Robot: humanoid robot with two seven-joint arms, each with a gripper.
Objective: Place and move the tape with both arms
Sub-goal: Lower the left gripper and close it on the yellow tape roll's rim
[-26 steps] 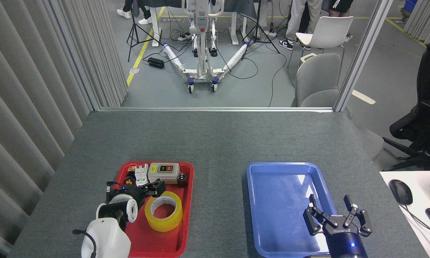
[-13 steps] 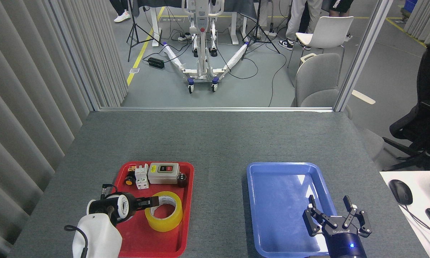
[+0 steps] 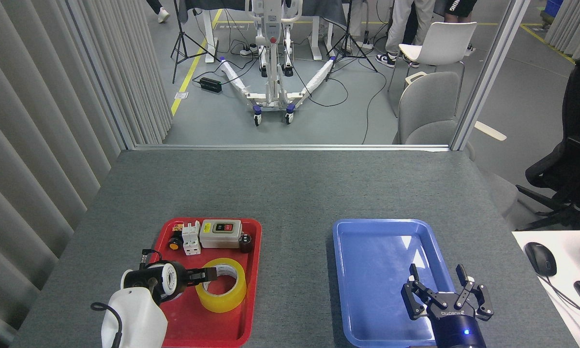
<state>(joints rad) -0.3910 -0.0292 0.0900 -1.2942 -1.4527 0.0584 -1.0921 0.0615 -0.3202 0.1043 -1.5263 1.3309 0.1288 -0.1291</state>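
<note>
The tape (image 3: pixel 226 296), a yellow roll with a white core, lies flat in the near half of the red tray (image 3: pixel 207 325). My left gripper (image 3: pixel 206 276) reaches in from the left at the roll's near-left rim. Its dark fingertips sit over the rim and the core hole, and I cannot make out how far the fingers are spread or whether they grip. My right gripper (image 3: pixel 437 280) hovers over the near right part of the blue tray (image 3: pixel 374 256). It is open, fingers spread, with nothing between them.
At the back of the red tray sit a grey switch box (image 3: pixel 220 233), white connectors (image 3: pixel 191 238), an orange-capped button (image 3: pixel 174 245) and a small dark cylinder (image 3: pixel 245 243). A white desk with a mouse (image 3: pixel 540 258) adjoins on the right. Chairs stand beyond the table's far edge.
My left gripper has shifted slightly down and nearer, from the tape's upper-left rim to its left rim, and turned a little. My right gripper has drifted slightly left and nearer.
</note>
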